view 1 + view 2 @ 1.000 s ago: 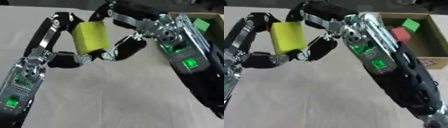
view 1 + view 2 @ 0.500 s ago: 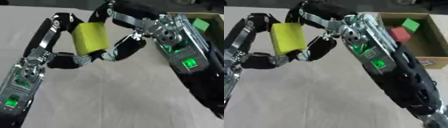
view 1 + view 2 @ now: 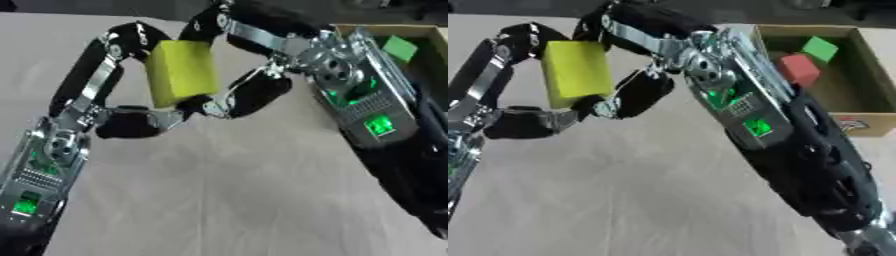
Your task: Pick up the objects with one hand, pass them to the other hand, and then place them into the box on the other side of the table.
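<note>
A yellow block [image 3: 180, 73] hangs upright above the table, caught between both hands. My left hand [image 3: 83, 95] comes up from the lower left, its fingers [image 3: 127, 41] curled over the block's top left and its thumb [image 3: 131, 123] under the bottom edge. My right hand [image 3: 289, 47] reaches in from the right, with fingers [image 3: 214, 22] over the top right corner and the thumb [image 3: 255, 94] against the lower right side. The cardboard box [image 3: 870, 124] stands at the right edge of the table, mostly behind my right forearm.
Inside the box lie a green block [image 3: 820, 48] and a red block [image 3: 800, 69]. A beige cloth [image 3: 219, 200] covers the table. My right forearm [image 3: 798, 150] crosses the right side of the view.
</note>
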`<action>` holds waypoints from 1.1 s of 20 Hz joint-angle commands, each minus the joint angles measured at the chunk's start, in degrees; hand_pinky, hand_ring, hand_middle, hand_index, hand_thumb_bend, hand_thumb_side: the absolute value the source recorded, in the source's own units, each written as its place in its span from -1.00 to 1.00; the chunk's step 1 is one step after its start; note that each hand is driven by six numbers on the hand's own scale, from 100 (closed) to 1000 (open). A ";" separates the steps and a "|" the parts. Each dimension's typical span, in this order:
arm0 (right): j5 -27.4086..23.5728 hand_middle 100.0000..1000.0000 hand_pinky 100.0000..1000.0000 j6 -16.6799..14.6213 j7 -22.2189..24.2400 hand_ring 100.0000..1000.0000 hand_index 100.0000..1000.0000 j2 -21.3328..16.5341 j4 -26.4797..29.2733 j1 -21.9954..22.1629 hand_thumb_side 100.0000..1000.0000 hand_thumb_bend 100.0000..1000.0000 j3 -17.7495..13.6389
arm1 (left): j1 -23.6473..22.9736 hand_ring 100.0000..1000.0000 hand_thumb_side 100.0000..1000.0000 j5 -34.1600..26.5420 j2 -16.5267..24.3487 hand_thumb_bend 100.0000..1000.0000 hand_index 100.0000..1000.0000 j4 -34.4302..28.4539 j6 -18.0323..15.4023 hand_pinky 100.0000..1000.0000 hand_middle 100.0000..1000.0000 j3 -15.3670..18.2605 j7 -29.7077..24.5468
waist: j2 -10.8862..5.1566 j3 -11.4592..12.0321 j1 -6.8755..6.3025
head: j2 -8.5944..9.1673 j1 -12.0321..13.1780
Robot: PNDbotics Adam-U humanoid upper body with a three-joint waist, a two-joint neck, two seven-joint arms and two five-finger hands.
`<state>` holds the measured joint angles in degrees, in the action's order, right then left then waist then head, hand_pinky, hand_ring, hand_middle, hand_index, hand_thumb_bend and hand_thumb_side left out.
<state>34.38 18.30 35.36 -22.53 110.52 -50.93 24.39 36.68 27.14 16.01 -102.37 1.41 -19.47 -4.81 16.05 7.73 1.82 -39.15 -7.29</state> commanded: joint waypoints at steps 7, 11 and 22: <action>-3.12 -0.10 0.74 2.16 -2.09 0.45 0.23 -3.02 3.45 0.97 -0.91 -0.82 -4.23 | -1.56 0.34 -0.36 4.67 1.29 0.14 0.70 0.90 2.54 0.26 0.34 2.44 4.76 | -0.68 -0.44 -0.38 | 1.23 -1.55; -8.38 -0.08 0.76 4.33 -6.71 0.46 0.26 -4.28 4.04 1.80 -0.92 -0.88 -8.22 | -4.00 0.35 -0.28 5.22 3.11 0.11 0.70 2.45 4.61 0.28 0.35 3.64 7.89 | -1.15 -1.01 -0.75 | 2.06 -4.48; -20.88 -0.04 0.79 11.94 -21.14 0.50 0.33 -18.17 1.85 9.47 -0.88 -0.90 -19.47 | -14.76 0.28 -0.12 -6.88 14.01 -0.36 0.63 -4.27 10.21 0.25 0.28 12.46 21.07 | -2.74 -1.63 -2.10 | 2.37 -11.75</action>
<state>14.85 29.50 15.47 -37.73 112.43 -40.85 6.53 21.59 21.87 27.39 -104.45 11.30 -8.69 14.57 14.80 6.10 -0.16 -37.08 -18.50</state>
